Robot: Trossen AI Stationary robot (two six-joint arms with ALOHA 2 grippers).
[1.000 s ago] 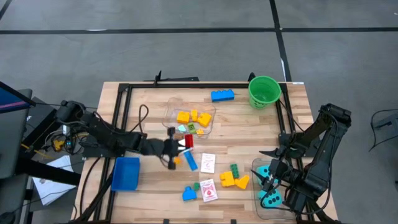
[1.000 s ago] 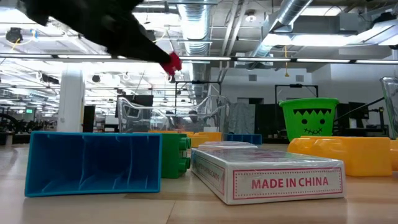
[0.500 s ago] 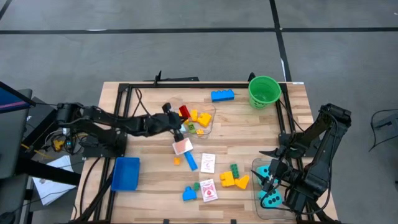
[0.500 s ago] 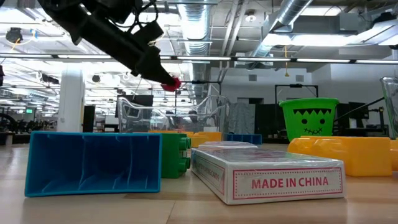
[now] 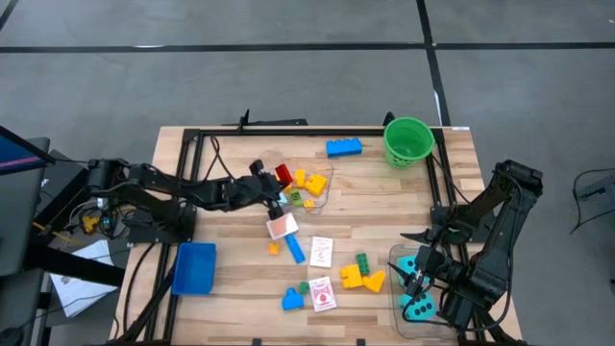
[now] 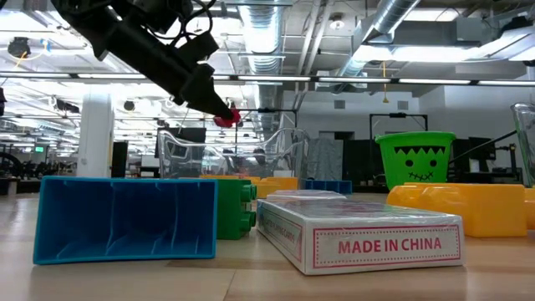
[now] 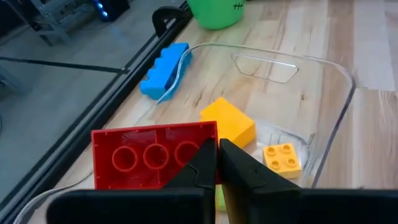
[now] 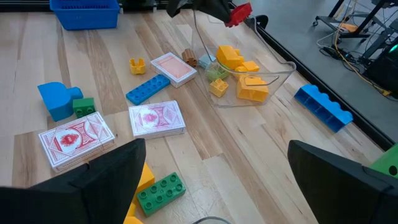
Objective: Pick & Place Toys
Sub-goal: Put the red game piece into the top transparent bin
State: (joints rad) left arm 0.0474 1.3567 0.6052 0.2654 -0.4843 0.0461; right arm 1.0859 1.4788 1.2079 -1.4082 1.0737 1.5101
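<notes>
My left gripper (image 5: 276, 180) is shut on a red brick (image 5: 282, 174) and hangs over the left rim of a clear tub (image 5: 325, 197) that holds yellow bricks (image 5: 309, 182). In the low view the red brick (image 6: 227, 115) hangs high above the table. More toys lie on the table's near half: two picture cards (image 5: 321, 251), a long blue brick (image 5: 294, 250), a green brick (image 5: 361, 261) and yellow bricks (image 5: 360, 279). My right gripper (image 5: 415, 267) waits open at the near right, over a clear tub with teal dice (image 5: 419, 306). My left gripper pinches one short end of the red brick (image 7: 200, 149) between its two fingers (image 7: 239, 163). The fingers come from the table's left, slanting a little downward. The brick's hollow underside faces the wrist camera. It hangs lifted clear above the tub's rim (image 7: 336, 74).
A green bucket (image 5: 408, 141) stands at the far right corner, a blue brick (image 5: 343, 147) beside it. A blue tray (image 5: 195, 267) sits near left. A third card (image 5: 282, 226) lies just near of the left gripper. Black frame rails (image 5: 183, 192) border the table.
My left gripper has swung from the table's middle toward the far edge with the red brick, stopping over the clear tub's left rim, and has kept still since. The brick stays lifted clear. The card that lay under the gripper shows now.
</notes>
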